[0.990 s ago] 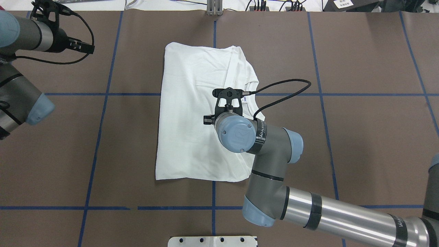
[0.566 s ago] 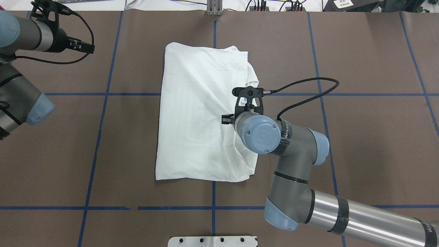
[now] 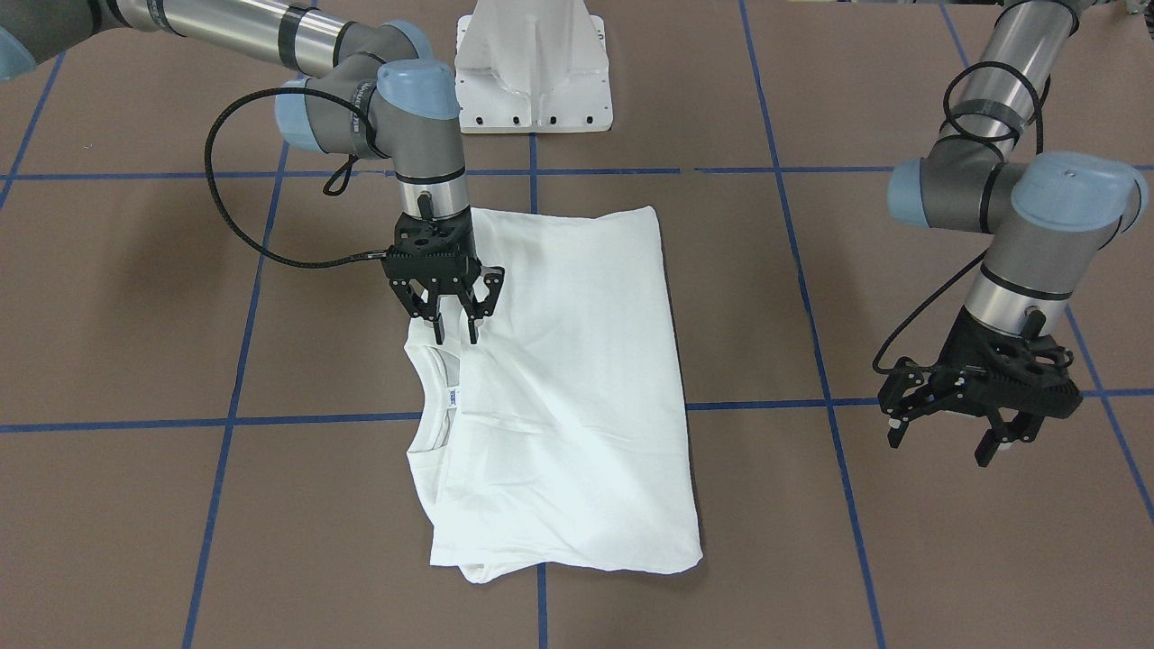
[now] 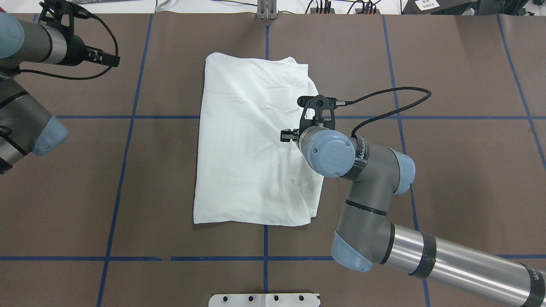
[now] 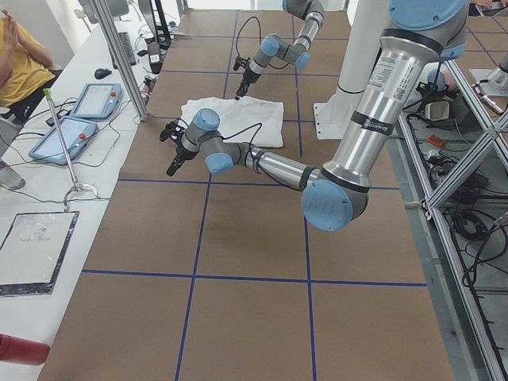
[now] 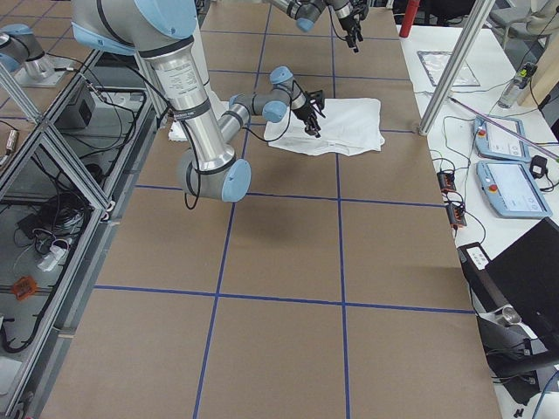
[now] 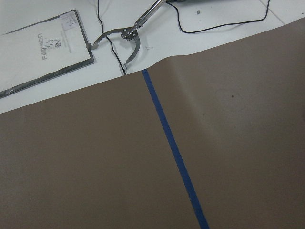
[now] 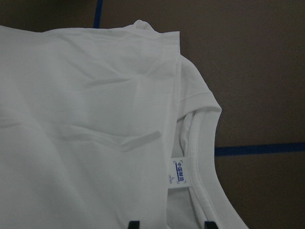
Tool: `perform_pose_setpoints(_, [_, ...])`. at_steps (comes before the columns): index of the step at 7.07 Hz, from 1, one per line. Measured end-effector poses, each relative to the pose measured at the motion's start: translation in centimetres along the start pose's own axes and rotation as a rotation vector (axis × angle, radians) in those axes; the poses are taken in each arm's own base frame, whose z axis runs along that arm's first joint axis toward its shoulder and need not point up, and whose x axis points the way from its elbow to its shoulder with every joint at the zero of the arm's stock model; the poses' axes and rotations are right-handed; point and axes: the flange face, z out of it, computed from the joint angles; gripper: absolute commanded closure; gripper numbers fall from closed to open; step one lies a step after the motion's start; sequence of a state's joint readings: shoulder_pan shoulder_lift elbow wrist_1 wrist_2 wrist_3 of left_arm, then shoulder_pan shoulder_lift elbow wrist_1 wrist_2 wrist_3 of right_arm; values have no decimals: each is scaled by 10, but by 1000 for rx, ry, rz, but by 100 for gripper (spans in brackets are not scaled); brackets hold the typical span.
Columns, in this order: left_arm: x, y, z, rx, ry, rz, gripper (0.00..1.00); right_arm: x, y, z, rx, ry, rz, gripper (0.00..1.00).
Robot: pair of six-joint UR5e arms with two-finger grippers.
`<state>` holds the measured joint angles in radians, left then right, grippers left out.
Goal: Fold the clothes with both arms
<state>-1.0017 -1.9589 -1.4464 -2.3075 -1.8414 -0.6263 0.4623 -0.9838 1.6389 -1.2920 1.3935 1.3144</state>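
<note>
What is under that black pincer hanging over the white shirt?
Under the open right pincer lies the ribbed collar of the shirt, with its blue-printed neck label just inside. The folded shirt covers the table there, so anything beneath its layers cannot be seen.

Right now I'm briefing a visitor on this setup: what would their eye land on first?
The folded white shirt stands out in the middle of the brown table. The right gripper hangs open just over its collar edge, near the blue-printed neck label. The left gripper, also open, sits well off to the side, away from the shirt.
</note>
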Motion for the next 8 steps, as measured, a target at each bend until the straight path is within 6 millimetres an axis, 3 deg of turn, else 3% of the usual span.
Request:
perform_pose_setpoints(2, [30, 1, -18, -19, 99, -6, 0, 22, -11, -28, -47, -53, 19, 0])
perform_pose_setpoints(3, [65, 15, -25, -38, 159, -57, 0, 42, -7, -48, -56, -75, 29, 0])
perform_pose_setpoints(5, [160, 62, -33, -86, 250, -207, 0, 80, 4, -76, -71, -102, 52, 0])
perform_pose_setpoints(6, [209, 95, -29, -110, 265, -287, 0, 97, 12, -80, -75, -127, 59, 0])
perform_pose_setpoints(7, [247, 126, -26, -133, 271, -346, 1, 113, 19, -79, -75, -149, 63, 0])
perform_pose_setpoints(8, [274, 153, -25, -152, 273, -383, 11, 123, 23, -78, -75, -156, 64, 0])
